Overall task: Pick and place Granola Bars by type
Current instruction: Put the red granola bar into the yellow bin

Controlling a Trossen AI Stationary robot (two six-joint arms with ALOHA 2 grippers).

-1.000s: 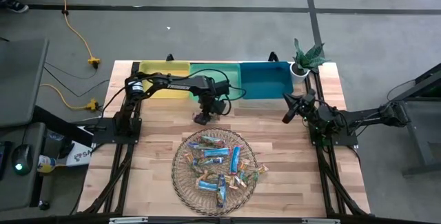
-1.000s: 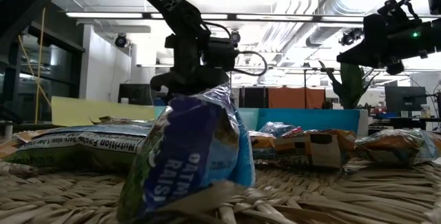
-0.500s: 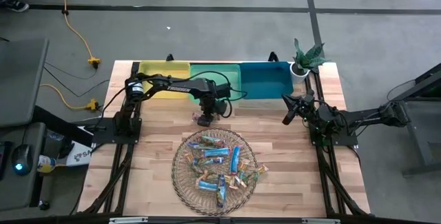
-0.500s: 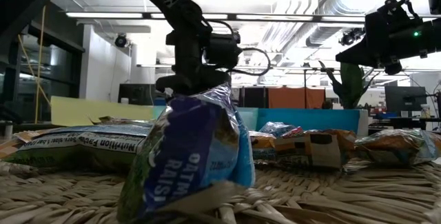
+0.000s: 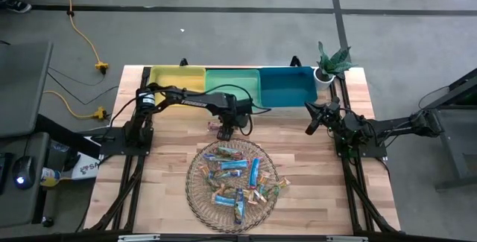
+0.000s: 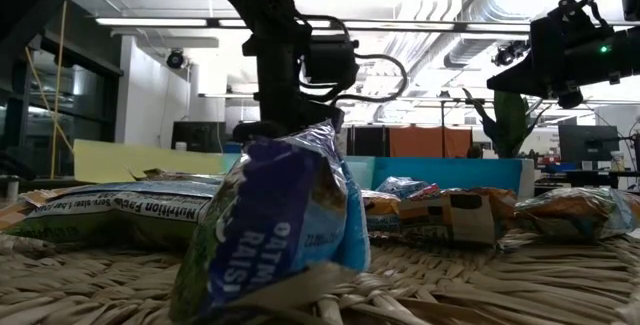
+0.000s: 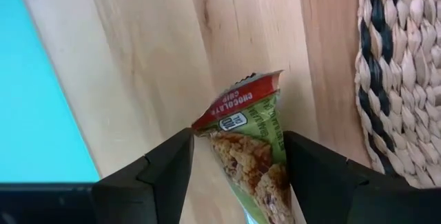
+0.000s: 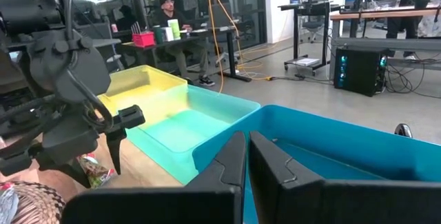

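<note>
- In the low view, a blue shiny-wrapped granola bar point(image 6: 275, 230) stands tilted at the very front, lower centre of the frame, on the round woven wicker plate point(image 6: 480, 275).
- In the high view the wicker plate point(image 5: 195, 197) sits in the lower middle of the frame on the pale wooden bench point(image 5: 164, 175), with the pile of blue, orange and tan wrapped granola bars point(image 5: 235, 175) lying in it.
- Just above the plate in the high view, the left end effector point(image 5: 226, 128) hangs over the bench near the centre of the frame.
- Its fingers point(image 7: 155, 176) are spread, and a green-and-red wrapped granola bar point(image 7: 251, 151) lies between them on bare wood, beside the plate's rim; whether the pads touch the wrapper cannot be told.
- Farther back, along the upper middle of the high view, stand three rectangular plastic bins side by side: yellow bin point(image 5: 177, 78), green bin point(image 5: 231, 80), teal bin point(image 5: 287, 86).
- The right end effector point(image 5: 310, 126) waits at centre right, below the teal bin, fingers pressed together and holding nothing.
- A small potted green plant point(image 5: 330, 63) stands at the bench's upper right corner.
</note>
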